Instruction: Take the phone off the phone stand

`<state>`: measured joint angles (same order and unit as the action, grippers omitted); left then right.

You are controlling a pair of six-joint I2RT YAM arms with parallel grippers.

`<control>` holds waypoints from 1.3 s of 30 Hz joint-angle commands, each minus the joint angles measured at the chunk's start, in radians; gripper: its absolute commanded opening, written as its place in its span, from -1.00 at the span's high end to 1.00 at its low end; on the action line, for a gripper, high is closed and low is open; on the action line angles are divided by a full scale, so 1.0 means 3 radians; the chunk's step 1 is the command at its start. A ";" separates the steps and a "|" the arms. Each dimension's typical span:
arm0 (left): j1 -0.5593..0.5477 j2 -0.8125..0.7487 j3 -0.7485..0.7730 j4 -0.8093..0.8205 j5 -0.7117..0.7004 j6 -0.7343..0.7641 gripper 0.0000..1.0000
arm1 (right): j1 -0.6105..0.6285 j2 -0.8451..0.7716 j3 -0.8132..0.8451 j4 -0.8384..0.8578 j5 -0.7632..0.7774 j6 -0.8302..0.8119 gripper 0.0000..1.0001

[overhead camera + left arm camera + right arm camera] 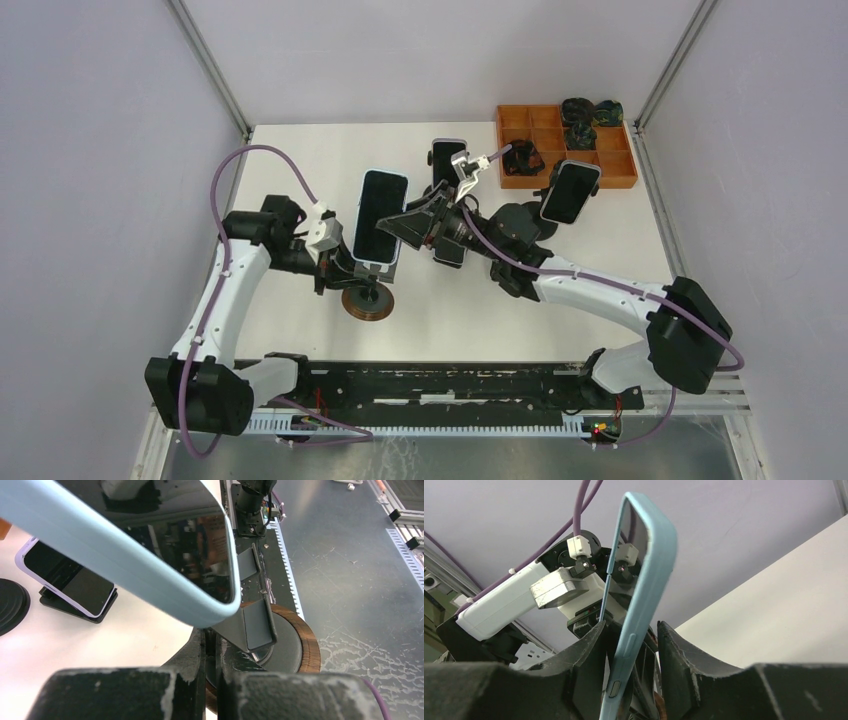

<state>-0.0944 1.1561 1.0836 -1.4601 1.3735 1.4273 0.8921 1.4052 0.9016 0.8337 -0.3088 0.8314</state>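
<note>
Two right fingers straddle phone; left fingers pinch phone stand.

Bright, even light, soft shadows; close fingers blur in wrist views.

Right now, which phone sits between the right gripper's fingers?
The light-blue-cased phone, leftmost in the top view: the right gripper straddles its edge. The other phones stand farther right, outside its fingers.
</note>
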 commanded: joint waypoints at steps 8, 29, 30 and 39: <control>-0.0065 -0.0021 0.0139 -0.0015 0.0268 0.0057 0.96 | -0.0211 -0.0056 0.0321 0.0071 0.0067 -0.0086 0.56; 0.0481 0.0321 0.0681 -0.0016 -0.0284 0.0506 0.96 | -0.0809 -0.1049 0.0009 -0.1444 0.0097 0.0014 1.00; 0.0550 0.0348 0.0728 -0.0016 -0.0277 0.0520 0.96 | -0.0808 -0.1077 -0.0049 -0.1454 0.0070 0.0044 1.00; 0.0941 0.0496 0.1025 -0.0016 0.0079 0.0437 0.96 | 0.0117 -0.0385 -0.0230 -0.1538 0.0306 0.0265 1.00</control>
<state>0.1745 1.3186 1.3266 -1.4593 1.2842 1.5246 0.8131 1.1782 0.8310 0.3592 -0.2440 0.8665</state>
